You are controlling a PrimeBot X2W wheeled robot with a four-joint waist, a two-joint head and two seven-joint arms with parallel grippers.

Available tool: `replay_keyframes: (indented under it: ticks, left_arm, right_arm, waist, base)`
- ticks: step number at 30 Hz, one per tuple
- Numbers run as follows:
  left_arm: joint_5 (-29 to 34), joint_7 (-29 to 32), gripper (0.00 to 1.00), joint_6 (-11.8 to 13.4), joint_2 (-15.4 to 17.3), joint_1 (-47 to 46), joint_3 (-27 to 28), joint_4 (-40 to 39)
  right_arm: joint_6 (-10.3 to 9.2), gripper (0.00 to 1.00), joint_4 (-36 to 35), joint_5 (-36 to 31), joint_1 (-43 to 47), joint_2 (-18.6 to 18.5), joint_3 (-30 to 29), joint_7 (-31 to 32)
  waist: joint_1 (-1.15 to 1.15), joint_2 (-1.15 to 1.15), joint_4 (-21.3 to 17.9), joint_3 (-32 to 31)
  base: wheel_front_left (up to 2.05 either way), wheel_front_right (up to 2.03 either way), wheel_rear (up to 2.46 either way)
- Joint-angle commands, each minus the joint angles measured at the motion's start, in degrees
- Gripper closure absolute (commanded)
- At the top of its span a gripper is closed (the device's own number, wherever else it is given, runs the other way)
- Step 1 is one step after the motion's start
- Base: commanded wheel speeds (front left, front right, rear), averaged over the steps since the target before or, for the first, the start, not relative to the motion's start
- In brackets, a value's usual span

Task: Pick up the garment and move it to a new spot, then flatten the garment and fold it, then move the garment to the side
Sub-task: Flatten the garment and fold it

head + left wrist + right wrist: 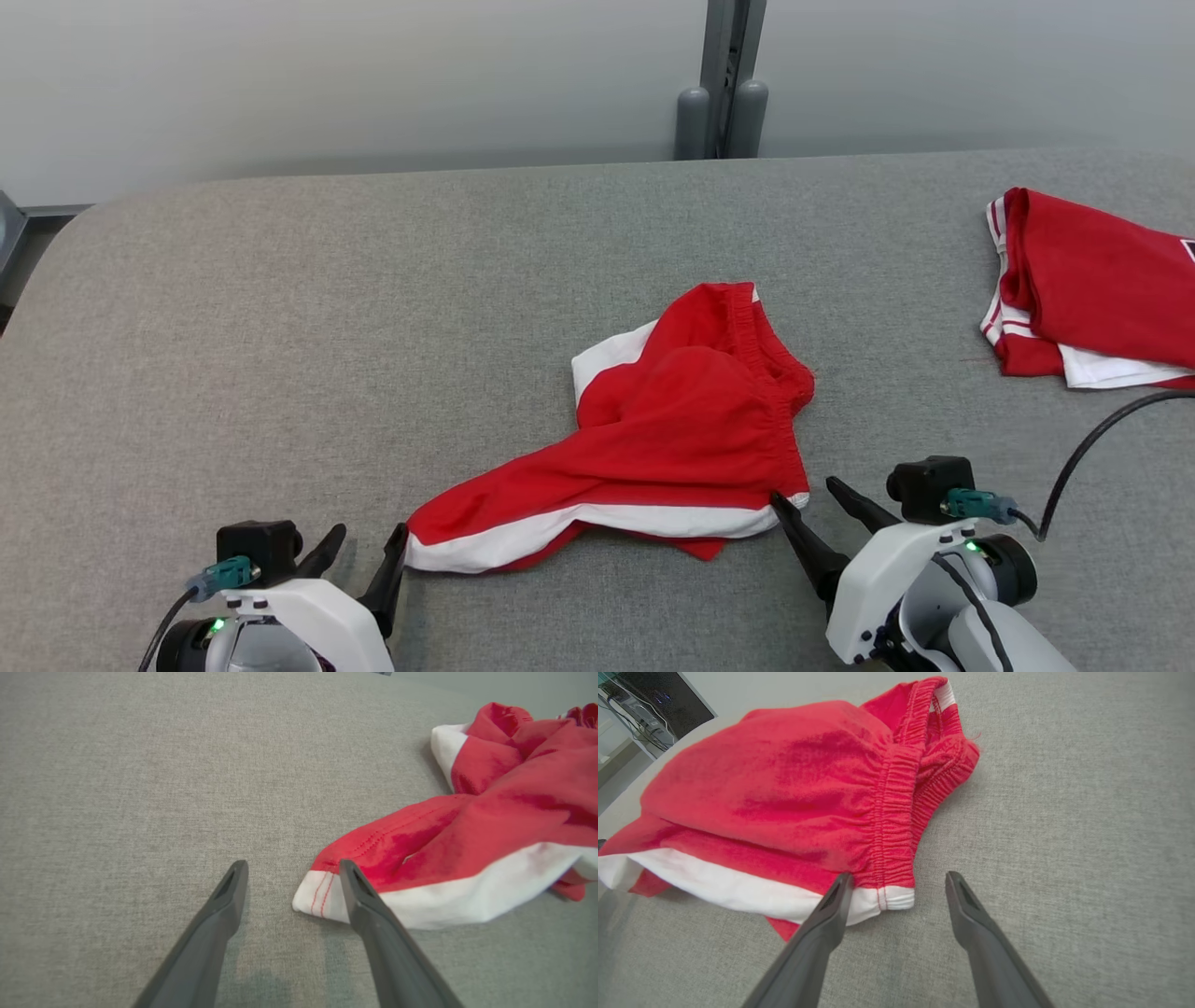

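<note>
Head view: the garment (681,439), red shorts with white side bands, lies crumpled at centre frame on the grey fabric-covered table (373,327). One leg trails toward the lower left and the gathered waist is bunched toward the right. A second red-and-white piece (1102,289) sits folded at the right edge, well apart.

Left end effector (369,532), lower left: fingers spread wide, nothing between them. In the left wrist view the inner finger touches or just overlaps the white hem corner (322,896) of the trailing leg.

Right end effector (803,490), lower right: fingers likewise apart and empty. In the right wrist view they straddle the near end of the elastic waistband (896,812), one finger over the white band.

Handling, judged:
- Light, soft, fully limp; it will drape and swing from any hold, so nothing keeps its shape once lifted.
- Not fragile, not slippery. Cloth on cloth suggests some drag if it is pulled across the table rather than lifted.
- Layers overlap, so a shallow pinch may take only the top ply.

Hold points, judged:
- The ruched waistband is the thickest, firmest part; best bite for the right side.
- The stitched hem corner suits the left side.
- Holding both should stretch the piece between them for flattening.
</note>
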Motion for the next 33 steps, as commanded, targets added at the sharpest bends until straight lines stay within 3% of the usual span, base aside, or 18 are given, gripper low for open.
replay_keyframes:
  ticks: [1,13,21,22,23,26,27,28,29,30,31,32,33]
  left_arm:
    - [-0.4,0.0,0.00,-0.4,0.2,-1.4,0.1,0.4]
    - [-2.4,4.2,0.00,-3.8,0.5,-2.9,-1.7,2.5]
    - [-4.4,5.5,0.00,-4.7,0.4,-1.6,-1.6,-0.2]
    - [-4.8,6.3,0.02,-4.9,0.4,-1.3,-2.0,-0.4]
    - [-5.0,7.2,0.12,-5.1,0.6,-1.1,-2.3,-0.5]
    - [-4.5,9.2,0.14,-4.9,1.0,-1.4,-3.3,-0.1]
    - [-4.7,9.4,0.18,-5.0,0.8,-1.5,-3.4,-0.2]
    - [-4.9,9.6,0.30,-5.1,0.8,-1.5,-3.5,-0.3]
    - [-4.9,9.5,0.50,-5.3,0.8,-1.5,-3.6,-0.6]
    - [-5.0,9.1,0.59,-5.4,0.8,-1.5,-3.6,-0.9]
    - [-5.0,9.2,1.00,-5.5,0.8,-1.6,-3.7,-1.0]
    - [-4.9,9.5,1.00,-5.7,1.0,-1.6,-4.0,-1.1]
    - [-4.9,9.6,1.00,-5.8,1.0,-1.7,-4.0,-1.2]
  right_arm:
    - [0.01,0.00,0.6,0.7,-0.9,-0.6,0.6,0.1]
    - [0.01,0.00,5.7,4.9,-5.6,-2.4,8.8,-3.0]
    - [0.01,0.00,7.5,7.3,-7.3,-2.8,12.0,-4.9]
    - [0.01,0.00,7.7,7.6,-7.4,-3.0,12.4,-5.2]
    - [0.01,0.00,7.9,7.9,-7.4,-3.1,12.7,-5.4]
    - [0.01,0.00,8.7,8.8,-8.0,-3.2,13.7,-5.8]
    - [0.01,0.00,9.0,8.9,-8.2,-3.2,14.0,-6.0]
    - [0.01,0.00,9.2,9.2,-8.3,-3.2,14.4,-6.1]
    - [0.01,0.00,9.4,9.3,-8.4,-3.1,14.7,-6.3]
    - [0.01,0.07,9.6,9.6,-8.5,-3.0,15.0,-6.5]
    - [0.01,0.26,9.7,9.8,-8.8,-3.0,15.3,-6.7]
    - [0.01,0.54,9.9,10.0,-8.9,-3.1,15.6,-6.9]
    - [0.01,0.62,10.0,10.3,-9.1,-3.1,15.9,-7.1]
  waist:
    - [0.00,0.00,0.3,0.5]
    - [0.00,0.00,0.6,2.6]
    - [0.00,0.00,0.3,2.8]
    - [0.00,0.00,0.3,2.8]
    - [0.00,0.00,0.3,2.8]
    - [0.00,0.00,0.2,2.8]
    - [0.00,0.00,0.2,2.8]
    - [0.00,0.00,0.1,2.8]
    - [0.00,0.00,0.1,2.8]
    - [0.00,0.00,0.0,2.9]
    - [0.00,0.00,0.0,2.9]
    - [0.00,0.00,0.0,3.0]
    - [0.00,0.00,0.0,3.0]
  base:
    - [0.00,0.00,0.00]
    - [0.00,0.00,0.00]
    - [0.00,0.00,0.00]
    - [0.00,0.00,0.00]
    - [0.00,0.00,0.00]
    - [0.00,0.00,0.00]
    - [0.00,0.00,0.00]
    - [0.00,0.00,0.00]
    - [0.00,0.00,0.00]
    - [0.00,0.00,0.00]
    - [0.00,0.00,0.00]
    - [0.00,0.00,0.00]
    - [0.00,0.00,0.00]
